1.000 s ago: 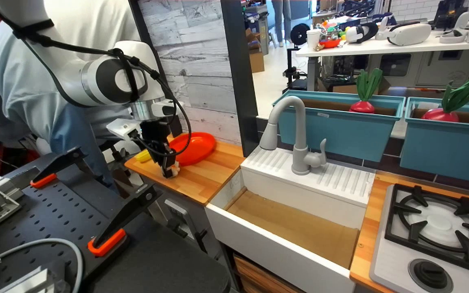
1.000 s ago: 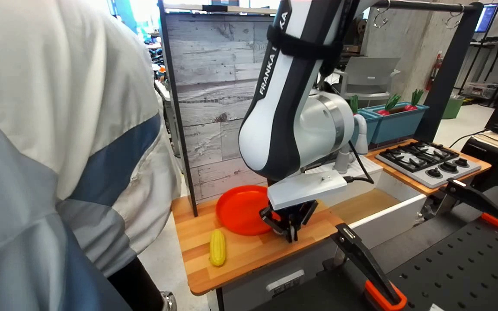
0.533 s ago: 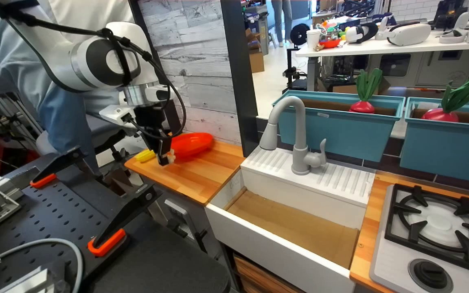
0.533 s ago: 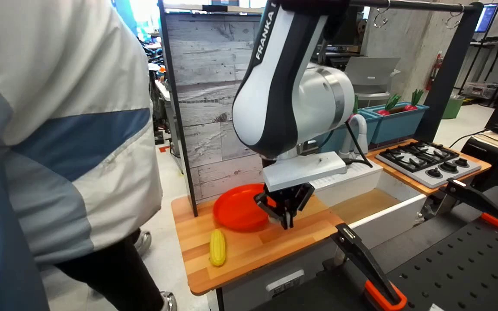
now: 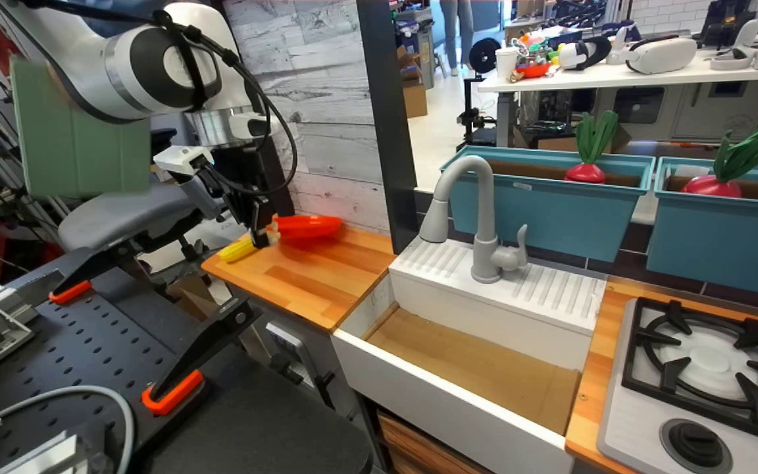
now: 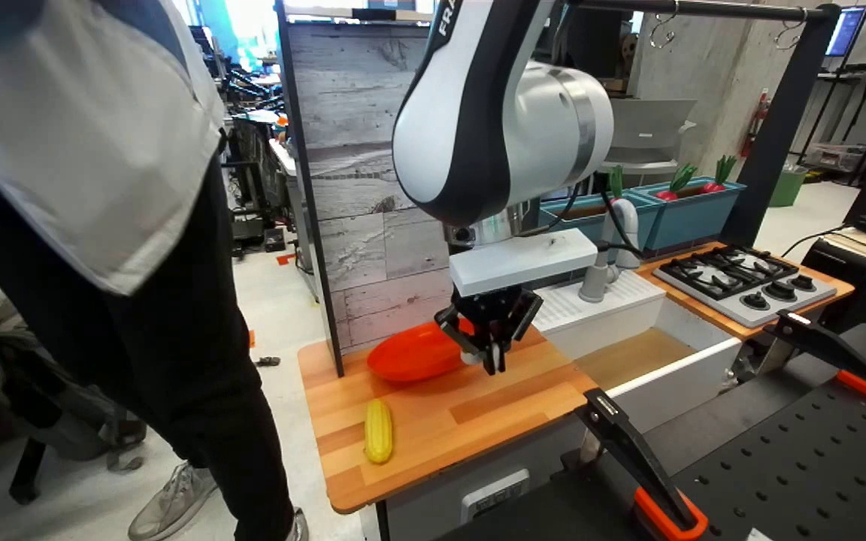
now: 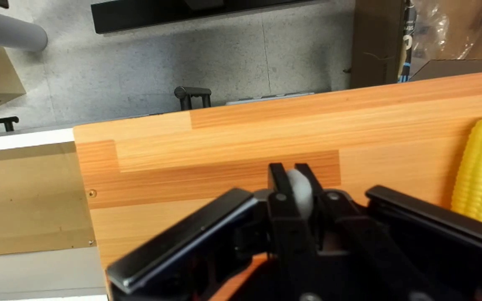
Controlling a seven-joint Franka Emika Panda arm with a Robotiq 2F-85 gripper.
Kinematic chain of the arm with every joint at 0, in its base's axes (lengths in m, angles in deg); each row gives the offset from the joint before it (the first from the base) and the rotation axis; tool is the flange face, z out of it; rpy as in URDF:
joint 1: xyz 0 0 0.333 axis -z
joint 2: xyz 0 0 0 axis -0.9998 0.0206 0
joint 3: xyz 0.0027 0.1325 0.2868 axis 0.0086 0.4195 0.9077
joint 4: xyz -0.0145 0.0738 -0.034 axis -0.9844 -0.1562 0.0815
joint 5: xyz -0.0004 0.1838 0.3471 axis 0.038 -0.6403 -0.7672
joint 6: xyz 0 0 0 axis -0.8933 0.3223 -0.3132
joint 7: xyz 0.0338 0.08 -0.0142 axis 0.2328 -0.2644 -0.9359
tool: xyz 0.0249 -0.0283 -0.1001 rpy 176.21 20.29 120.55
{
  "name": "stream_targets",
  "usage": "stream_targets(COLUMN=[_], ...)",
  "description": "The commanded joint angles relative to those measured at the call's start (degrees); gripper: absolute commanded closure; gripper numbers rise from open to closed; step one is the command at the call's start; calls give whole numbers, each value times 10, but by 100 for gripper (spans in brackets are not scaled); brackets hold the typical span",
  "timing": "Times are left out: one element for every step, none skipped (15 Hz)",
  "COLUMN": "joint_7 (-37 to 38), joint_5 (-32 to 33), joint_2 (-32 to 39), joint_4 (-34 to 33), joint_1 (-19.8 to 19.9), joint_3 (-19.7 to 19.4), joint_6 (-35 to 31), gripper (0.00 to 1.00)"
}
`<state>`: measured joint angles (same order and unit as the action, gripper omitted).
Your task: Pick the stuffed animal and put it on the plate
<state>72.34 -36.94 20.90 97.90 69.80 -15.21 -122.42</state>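
Note:
The stuffed animal is a small pale lump (image 7: 301,192) pinched between my gripper's fingertips (image 7: 292,169) in the wrist view. Much of it is hidden by the fingers. It shows as pale bits beside the fingers in both exterior views (image 5: 274,234) (image 6: 470,358). My gripper (image 5: 260,240) (image 6: 495,364) is shut on it, raised above the wooden counter. The plate, a glossy red-orange dish (image 5: 310,226) (image 6: 410,353), is right behind the gripper. It is tilted, its side by the gripper raised. The gripper or the lump seems to touch its rim; the exact contact is hidden.
A yellow corn toy (image 6: 378,430) (image 7: 481,167) lies on the wooden counter (image 5: 313,283) near its outer end. A grey wood-pattern wall (image 6: 373,225) stands behind the plate. The white sink (image 5: 458,395) with a grey faucet (image 5: 484,224) adjoins the counter. A person (image 6: 200,338) stands beside it.
My gripper has risen with the lump. The plate went from lying flat to tilted, its gripper side lifting. The person has moved away.

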Motion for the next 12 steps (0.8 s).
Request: stream_targets(joint_7=[4,4,5,8,8,7,6,6,8,9,11,10], joint_5=[16,17,19,22,24,26,26,26,26,26,26,26], joint_2=[-11,-7,-3,3,7,11,13,14,15,16,17,17], joint_4=[5,3,2,0,-1,-2,-2,-2,-3,-6,-9,-12], joint_1=[1,1,0,-2,-2,-1,0,1,1,1,1,2], joint_3=[1,2,1,-1,-1,0,1,1,-1,-2,-4,-4], joint_6=[24,26,27,31,35,39,42,42,43,42,40,40], gripper=[98,98,98,98,98,98,98,98,98,98,98,98])
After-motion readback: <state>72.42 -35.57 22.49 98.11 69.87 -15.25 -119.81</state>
